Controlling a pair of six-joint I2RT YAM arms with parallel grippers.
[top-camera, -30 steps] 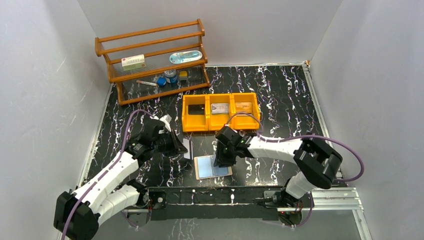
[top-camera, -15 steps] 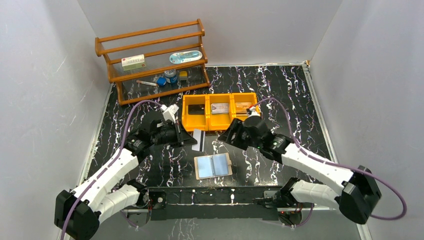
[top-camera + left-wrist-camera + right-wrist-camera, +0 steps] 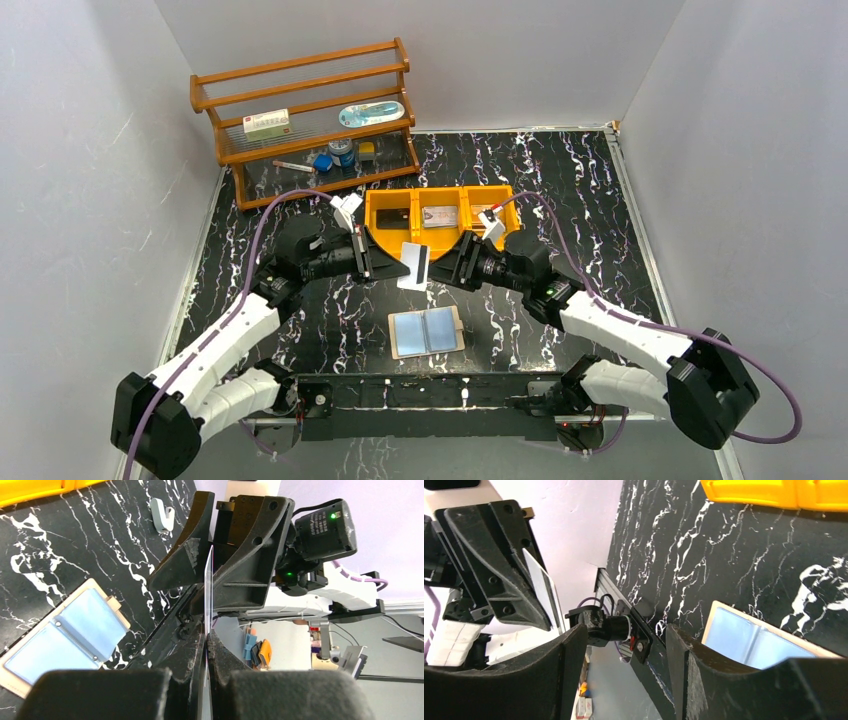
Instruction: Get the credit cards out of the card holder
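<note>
My left gripper (image 3: 385, 262) is shut on a white credit card with a dark stripe (image 3: 413, 266) and holds it upright above the table, in front of the yellow bin. In the left wrist view the card (image 3: 208, 595) shows edge-on between my fingers. My right gripper (image 3: 447, 268) is open and faces the card's free end, the edge not yet between its jaws. The card holder (image 3: 427, 332) lies open on the table below, tan cover down and pale blue panels up. It also shows in both wrist views (image 3: 65, 635) (image 3: 754, 640).
The yellow three-compartment bin (image 3: 440, 192) stands behind the grippers, with a dark card (image 3: 393, 220), a silvery card (image 3: 440, 217) and a tan card (image 3: 487, 213) in it. A wooden rack (image 3: 300, 120) with small items stands at the back left. A small white clip (image 3: 161, 515) lies on the table.
My left gripper has carried the card up and to the right, toward the bin. My right gripper has left the card holder and swung round to face the card.
</note>
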